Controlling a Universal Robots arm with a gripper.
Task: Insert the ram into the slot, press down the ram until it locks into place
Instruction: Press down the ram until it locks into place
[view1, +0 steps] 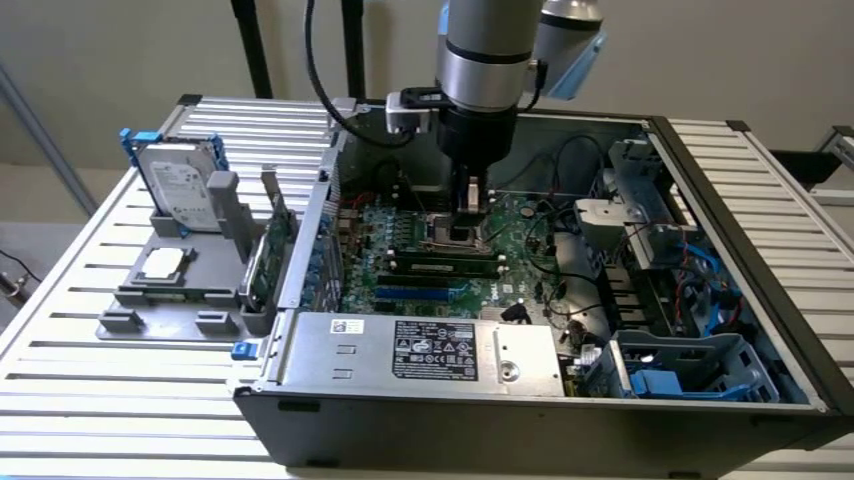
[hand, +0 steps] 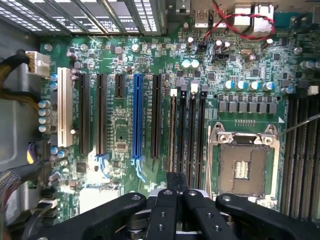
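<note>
The ram (view1: 434, 266) is a thin green stick with black chips, lying along the row of long black slots (view1: 430, 275) on the motherboard, in front of the processor socket. In the wrist view it appears edge-on as a thin brownish strip (hand: 172, 131) standing in one slot, with three alike black slots (hand: 192, 130) bare beside it. My gripper (view1: 470, 200) hangs inside the open case above the row of slots, in line with the ram. Its black fingers (hand: 170, 187) are pressed together, shut, with nothing between them (hand: 177, 181).
The square metal-framed processor socket (hand: 244, 167) lies beside the slots. A blue socket (hand: 137, 117), a white socket (hand: 64, 107) and red wires (hand: 240, 22) are nearby. The case walls, power supply (view1: 427, 350) and drive cage (view1: 694, 365) hem in the board. Outside stand a hard drive (view1: 184, 185) and a bracketed card (view1: 280, 250).
</note>
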